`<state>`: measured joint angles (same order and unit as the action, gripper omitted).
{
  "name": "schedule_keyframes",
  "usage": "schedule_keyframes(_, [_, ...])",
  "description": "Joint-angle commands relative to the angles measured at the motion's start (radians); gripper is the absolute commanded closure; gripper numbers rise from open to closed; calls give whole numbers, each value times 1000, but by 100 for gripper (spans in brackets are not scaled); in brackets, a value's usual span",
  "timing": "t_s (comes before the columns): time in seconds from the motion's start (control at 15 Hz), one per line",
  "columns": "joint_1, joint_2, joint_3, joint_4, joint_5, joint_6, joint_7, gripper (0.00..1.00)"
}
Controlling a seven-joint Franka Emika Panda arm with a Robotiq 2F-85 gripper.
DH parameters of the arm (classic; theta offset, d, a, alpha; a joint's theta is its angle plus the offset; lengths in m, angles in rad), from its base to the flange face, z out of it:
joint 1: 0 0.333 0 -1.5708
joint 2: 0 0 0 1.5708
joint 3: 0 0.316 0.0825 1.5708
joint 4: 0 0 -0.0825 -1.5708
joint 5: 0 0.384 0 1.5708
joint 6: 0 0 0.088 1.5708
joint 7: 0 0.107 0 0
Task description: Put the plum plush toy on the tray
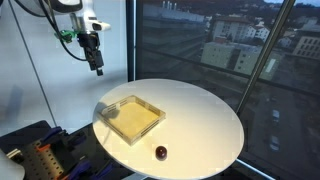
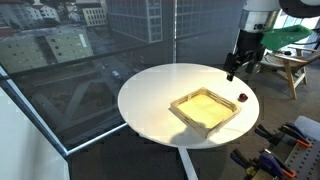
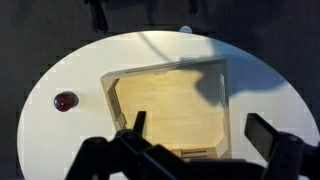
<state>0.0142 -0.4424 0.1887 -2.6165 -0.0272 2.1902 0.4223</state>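
The plum plush toy (image 1: 160,152) is a tiny dark reddish ball lying on the round white table near its edge, beside the tray; it also shows in an exterior view (image 2: 241,97) and in the wrist view (image 3: 66,101). The tray (image 1: 131,118) is shallow, square and pale tan, empty, on the table in both exterior views (image 2: 207,107) and in the wrist view (image 3: 165,100). My gripper (image 1: 97,65) hangs high above the table, away from the toy, seen also in an exterior view (image 2: 233,70). In the wrist view its fingers (image 3: 195,135) are spread wide and empty.
The round white table (image 1: 200,110) stands on a single pedestal beside large windows. A black cart with clamps (image 1: 35,150) stands close to the table. A wooden chair (image 2: 290,62) stands behind the arm.
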Motion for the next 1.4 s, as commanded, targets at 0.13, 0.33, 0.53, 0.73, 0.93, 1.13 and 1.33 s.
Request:
schedule_keyframes(0.13, [-1,10,-67,21,38,16,-60,0])
schedule_keyframes(0.33, [-5,15,-94,25,56,20,-82,0])
schedule_keyframes(0.53, [-12,20,-118,32,70,21,-101,0])
schedule_keyframes(0.73, [-25,29,-141,43,71,21,-115,0])
schedule_keyframes(0.93, [-42,45,-164,56,70,22,-121,0])
schedule_keyframes(1.13, [-60,63,-190,71,74,31,-140,0])
schedule_keyframes(1.33, [-77,82,-216,86,77,53,-161,0])
